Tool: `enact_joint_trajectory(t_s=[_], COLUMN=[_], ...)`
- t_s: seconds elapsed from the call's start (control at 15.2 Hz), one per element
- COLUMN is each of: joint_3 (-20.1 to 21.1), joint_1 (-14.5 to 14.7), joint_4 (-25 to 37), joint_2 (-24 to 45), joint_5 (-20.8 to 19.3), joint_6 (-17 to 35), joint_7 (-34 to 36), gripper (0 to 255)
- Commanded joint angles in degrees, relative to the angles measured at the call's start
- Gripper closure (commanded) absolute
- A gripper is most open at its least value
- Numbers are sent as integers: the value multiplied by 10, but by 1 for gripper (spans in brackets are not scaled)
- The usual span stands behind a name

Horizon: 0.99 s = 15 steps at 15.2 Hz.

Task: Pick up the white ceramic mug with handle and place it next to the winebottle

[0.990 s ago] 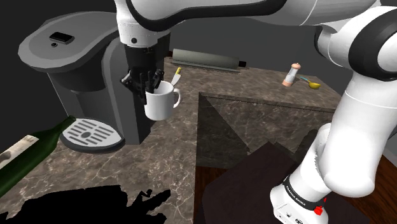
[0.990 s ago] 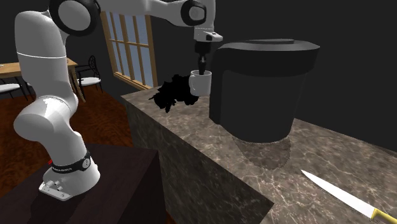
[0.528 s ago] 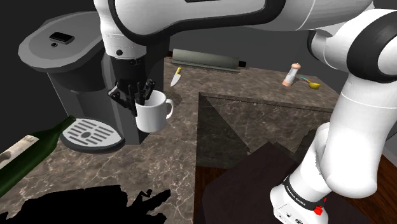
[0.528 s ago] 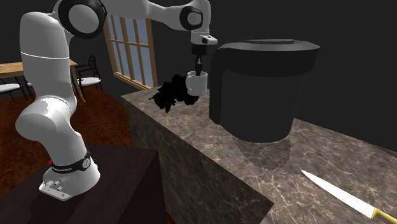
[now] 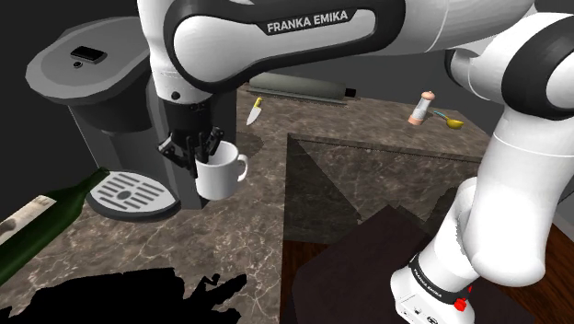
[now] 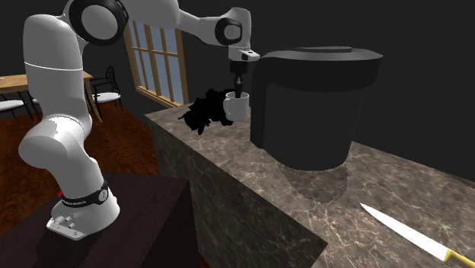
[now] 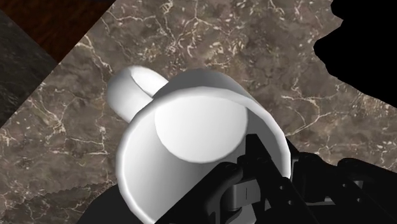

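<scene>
The black gripper is closed on the rim of the white mug, one finger inside the cup and one outside. In the wrist view, the gripper clasps the wall of the mug opposite its handle. The mug hangs above the marble counter, just beside the dark coffee machine and its drip tray. At the shoulder view's lower left, well apart from the mug, the green wine bottle lies with its neck toward the tray. A knife and a shaker lie on the far side. The second exterior view shows the mug before a black area, with a window behind.
</scene>
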Motion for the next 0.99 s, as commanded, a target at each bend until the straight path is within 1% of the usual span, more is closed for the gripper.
enact_joint_trajectory(t_s=[0.0, 0.92], joint_3=[0, -6], joint_1=[-1, 3], joint_4=[-22, -92], joint_2=[7, 37], joint_5=[1, -11], joint_6=[15, 113], joint_7=[-1, 4], gripper=[255, 255])
